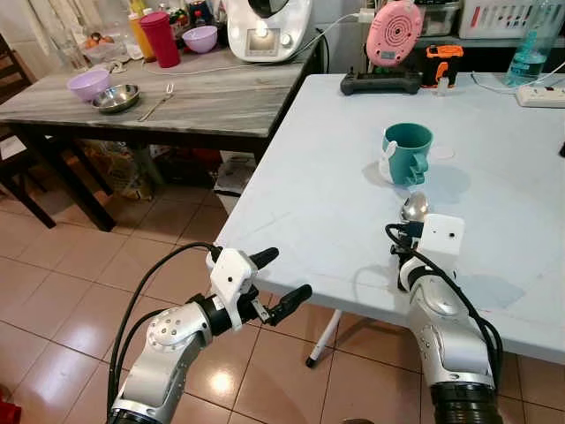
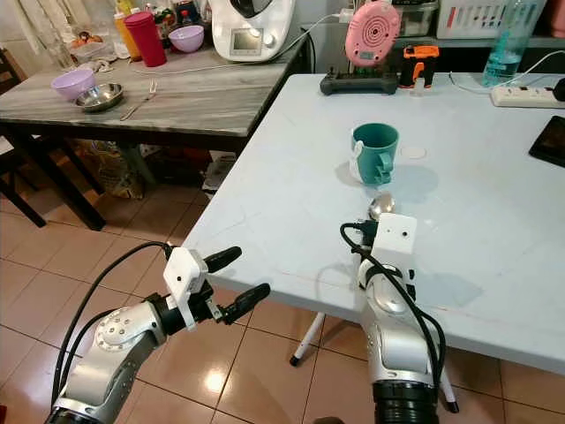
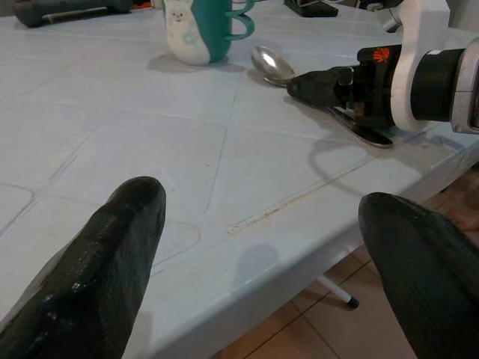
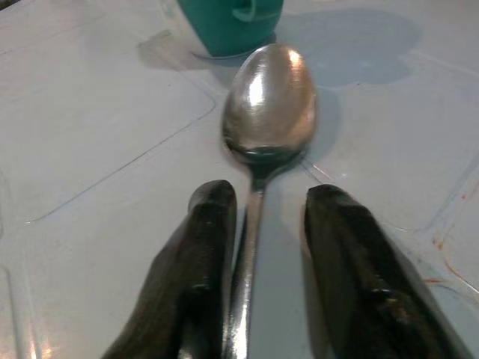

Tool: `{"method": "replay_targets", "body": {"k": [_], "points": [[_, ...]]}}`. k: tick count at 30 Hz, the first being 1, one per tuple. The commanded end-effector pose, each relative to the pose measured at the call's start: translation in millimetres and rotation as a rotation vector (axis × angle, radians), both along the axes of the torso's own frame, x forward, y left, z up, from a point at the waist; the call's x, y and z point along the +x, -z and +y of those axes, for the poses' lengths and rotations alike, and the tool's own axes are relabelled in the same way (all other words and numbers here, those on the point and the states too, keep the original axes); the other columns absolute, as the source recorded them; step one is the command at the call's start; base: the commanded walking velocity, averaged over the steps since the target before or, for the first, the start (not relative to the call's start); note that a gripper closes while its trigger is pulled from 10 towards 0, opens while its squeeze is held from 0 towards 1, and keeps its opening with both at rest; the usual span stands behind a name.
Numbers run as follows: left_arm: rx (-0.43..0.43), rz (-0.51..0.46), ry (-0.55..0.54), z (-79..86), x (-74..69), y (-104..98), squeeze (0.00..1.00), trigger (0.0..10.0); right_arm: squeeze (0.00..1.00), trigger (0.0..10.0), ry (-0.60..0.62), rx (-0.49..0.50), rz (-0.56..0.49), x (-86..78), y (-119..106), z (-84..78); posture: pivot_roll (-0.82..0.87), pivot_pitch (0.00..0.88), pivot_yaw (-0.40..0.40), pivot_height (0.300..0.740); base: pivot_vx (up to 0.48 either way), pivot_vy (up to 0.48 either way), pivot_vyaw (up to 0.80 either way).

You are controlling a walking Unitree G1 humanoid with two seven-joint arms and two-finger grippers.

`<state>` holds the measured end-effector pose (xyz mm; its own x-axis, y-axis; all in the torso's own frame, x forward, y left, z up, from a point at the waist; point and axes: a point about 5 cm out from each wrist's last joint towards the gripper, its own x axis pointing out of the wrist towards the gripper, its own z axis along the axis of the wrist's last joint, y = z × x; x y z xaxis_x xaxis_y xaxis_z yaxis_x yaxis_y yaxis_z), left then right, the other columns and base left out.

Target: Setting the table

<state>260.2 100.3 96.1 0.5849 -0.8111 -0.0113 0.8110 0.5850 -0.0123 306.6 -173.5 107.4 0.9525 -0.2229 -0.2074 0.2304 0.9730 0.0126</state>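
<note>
A metal spoon [image 4: 269, 97] lies flat on the pale table [image 1: 318, 203], its bowl pointing toward a teal mug [image 1: 408, 153] with a white figure on its side. My right gripper [image 4: 271, 194] rests low over the near part of the table. It is open, one finger [image 4: 202, 254] on each side of the spoon's handle, with a gap on one side. The spoon's bowl [image 1: 414, 208] peeks out just beyond the white wrist block. My left gripper [image 1: 286, 275] is open and holds nothing. It hovers off the table's near-left edge, above the tiled floor.
A dark wooden table [image 1: 212, 102] stands to the left with two purple bowls, a steel bowl [image 1: 116, 97], a fork [image 1: 157, 104], a red cup and a kitchen machine. At the pale table's back are a pink device [image 1: 395, 34], a power strip [image 1: 540, 95] and a bottle.
</note>
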Motion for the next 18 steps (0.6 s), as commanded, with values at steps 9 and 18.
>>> {"method": "replay_targets", "body": {"k": [9, 18], "points": [[0.020, 0.003, 0.005, 4.7, 1.5, 1.5, 0.00, 10.0, 0.00, 0.0, 0.021, 0.041, 0.120, -6.6, 24.3, -1.3, -0.31, 0.060, 0.139, 0.740, 0.000, 0.000, 0.00], [0.012, -0.007, 0.008, 2.3, 4.1, -8.7, 0.00, 10.0, 0.00, 0.0, 0.030, 0.051, 0.135, -8.7, 27.6, -1.4, -0.31, 0.060, 0.141, 0.740, 0.000, 0.000, 0.00]]}}
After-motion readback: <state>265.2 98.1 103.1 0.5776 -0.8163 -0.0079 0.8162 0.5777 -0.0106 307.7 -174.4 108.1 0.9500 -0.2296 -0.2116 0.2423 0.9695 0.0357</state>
